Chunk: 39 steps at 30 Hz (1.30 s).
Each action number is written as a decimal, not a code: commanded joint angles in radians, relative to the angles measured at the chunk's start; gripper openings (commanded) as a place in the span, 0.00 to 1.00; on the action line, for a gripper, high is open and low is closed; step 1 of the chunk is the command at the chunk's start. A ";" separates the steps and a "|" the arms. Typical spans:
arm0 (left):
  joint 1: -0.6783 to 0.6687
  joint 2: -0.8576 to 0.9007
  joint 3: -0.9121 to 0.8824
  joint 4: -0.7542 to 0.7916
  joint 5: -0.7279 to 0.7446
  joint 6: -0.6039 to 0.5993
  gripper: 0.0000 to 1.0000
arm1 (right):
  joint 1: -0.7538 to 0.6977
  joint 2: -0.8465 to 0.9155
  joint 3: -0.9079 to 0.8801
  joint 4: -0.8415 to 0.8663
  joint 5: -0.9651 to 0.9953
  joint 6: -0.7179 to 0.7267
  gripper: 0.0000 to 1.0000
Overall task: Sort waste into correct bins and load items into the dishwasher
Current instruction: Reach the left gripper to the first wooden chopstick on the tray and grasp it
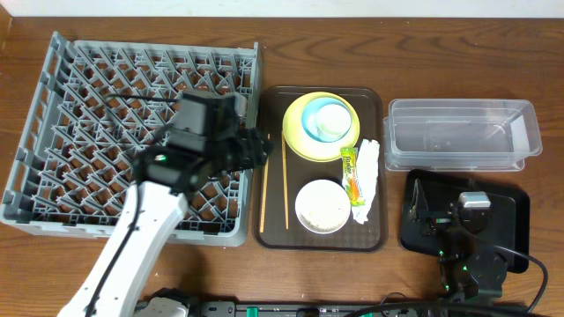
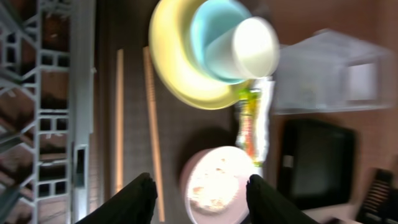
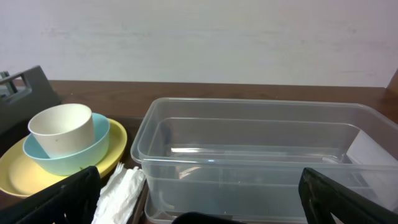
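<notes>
My left gripper (image 1: 261,150) hovers over the dishwasher's (image 1: 53,132) right rim, beside two chopsticks (image 1: 284,176). Its jaws stand apart and empty (image 2: 200,196) left of the white bowl (image 2: 214,180), which holds rice scraps. On the yellow plate (image 1: 295,134) a light blue bowl (image 1: 310,114) holds a white cup (image 1: 332,119). A yellow-green sachet (image 1: 352,173) and a white napkin (image 1: 368,172) lie right of the white bowl (image 1: 322,206). My right gripper (image 3: 205,199) is open and empty over the black tray (image 1: 515,211), facing the clear tub (image 3: 249,155).
A dark brown serving tray (image 1: 379,238) carries the dishes and waste between the rack and the two bins. The clear tub (image 1: 463,132) sits at the back right, directly behind the black tray. Cables run along the table's front edge.
</notes>
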 commanded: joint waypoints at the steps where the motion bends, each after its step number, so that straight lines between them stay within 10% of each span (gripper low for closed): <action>1: -0.050 0.036 0.008 0.001 -0.173 -0.010 0.52 | 0.015 -0.005 -0.001 -0.004 -0.005 0.013 0.99; 39: -0.335 0.480 0.008 0.211 -0.535 -0.130 0.39 | 0.015 -0.005 -0.001 -0.004 -0.005 0.013 0.99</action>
